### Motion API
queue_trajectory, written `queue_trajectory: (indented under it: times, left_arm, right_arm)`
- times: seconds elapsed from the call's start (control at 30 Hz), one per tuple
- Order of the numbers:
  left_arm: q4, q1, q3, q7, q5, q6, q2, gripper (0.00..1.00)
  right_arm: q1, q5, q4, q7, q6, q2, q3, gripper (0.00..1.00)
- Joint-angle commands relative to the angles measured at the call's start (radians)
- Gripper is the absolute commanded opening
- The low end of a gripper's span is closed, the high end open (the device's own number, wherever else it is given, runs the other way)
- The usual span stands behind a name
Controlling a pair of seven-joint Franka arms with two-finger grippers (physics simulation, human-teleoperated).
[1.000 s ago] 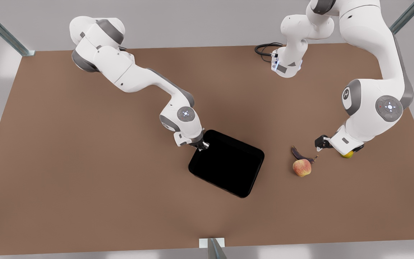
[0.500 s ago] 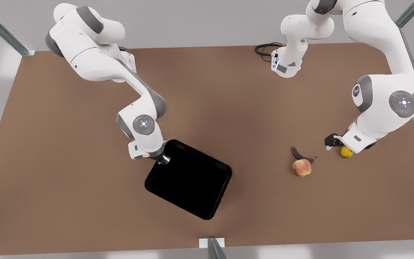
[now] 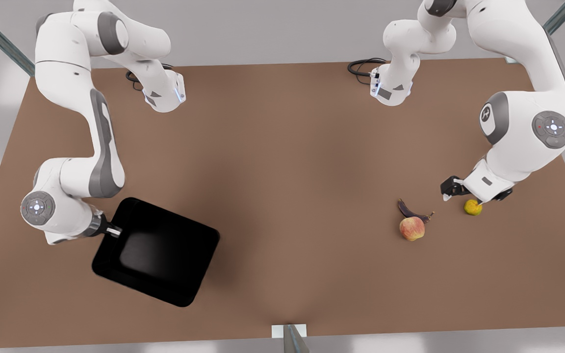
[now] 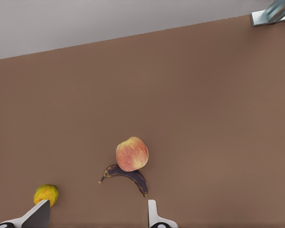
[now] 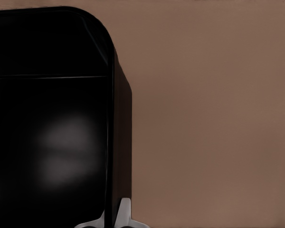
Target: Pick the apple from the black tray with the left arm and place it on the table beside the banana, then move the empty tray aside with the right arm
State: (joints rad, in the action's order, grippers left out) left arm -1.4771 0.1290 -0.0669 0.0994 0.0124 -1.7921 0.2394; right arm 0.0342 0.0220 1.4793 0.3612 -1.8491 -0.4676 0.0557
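Note:
The apple rests on the brown table, touching the dark banana. My left gripper hovers open just to the front view's right of them, holding nothing. The empty black tray is held off the table at the front view's lower left. My right gripper is shut on the tray's rim at the middle of the short side nearest that arm.
A small yellow-green round fruit sits on the table beside one finger of my left gripper. A metal post stands at the table's near edge. Both arm bases are mounted along the far edge.
My right gripper has carried the tray a long way toward the front view's left. My left gripper has drifted slightly rightward, uncovering the yellow-green fruit. Apple and banana have stayed put.

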Motion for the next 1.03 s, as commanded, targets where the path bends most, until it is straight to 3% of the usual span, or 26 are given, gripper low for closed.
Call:
queue_trajectory:
  times: [0.0, 0.07, 0.3, 0.37, 0.47, 0.53, 0.67, 0.83, 0.93, 1.0]
  left_arm:
    - [0.001, 0.0, -0.001, -0.003, 0.003, 0.005, -0.002, 1.0]
    - [0.001, 0.0, -0.001, -0.003, 0.004, 0.003, 0.0, 1.0]
    - [-0.002, 0.0, -0.002, -0.003, 0.004, 0.01, -0.002, 1.0]
    - [-0.002, -0.003, -0.004, -0.003, 0.004, 0.01, 0.0, 1.0]
    - [0.0, -0.003, -0.001, -0.012, 0.006, 0.01, -0.002, 1.0]
    - [0.0, -0.002, -0.001, -0.012, 0.006, 0.01, -0.002, 1.0]
    - [-0.002, -0.003, -0.002, -0.01, 0.006, 0.008, -0.002, 1.0]
    - [0.001, -0.002, -0.001, 0.0, 0.006, 0.008, 0.001, 1.0]
    - [0.038, 0.02, 0.002, 0.006, 0.035, 0.008, 0.017, 1.0]
    - [0.038, 0.02, 0.002, 0.006, 0.032, 0.01, 0.015, 1.0]
  right_arm:
    - [0.0, -0.051, -0.002, -0.944, 0.028, -0.011, 0.053, 0.04]
    - [0.001, -0.094, -0.065, -1.045, 0.027, -0.071, 0.122, 0.04]
    - [-0.003, -0.096, -0.102, -1.058, -0.142, -0.241, 0.147, 0.05]
    - [-0.01, -0.096, -0.102, -1.062, -0.183, -0.272, 0.15, 0.13]
    - [-0.011, -0.099, -0.103, -1.048, -0.205, -0.292, 0.151, 0.38]
    - [-0.011, -0.16, -0.103, -1.051, -0.229, -0.29, 0.156, 0.72]
    - [-0.005, -0.208, -0.103, -0.91, -0.193, -0.152, 0.112, 1.0]
    - [0.023, -0.206, -0.14, -0.581, 0.04, 0.035, 0.087, 1.0]
    - [0.044, -0.039, -0.221, -0.551, 0.028, 0.049, 0.096, 1.0]
    - [0.041, -0.037, -0.229, -0.551, 0.037, 0.05, 0.099, 1.0]
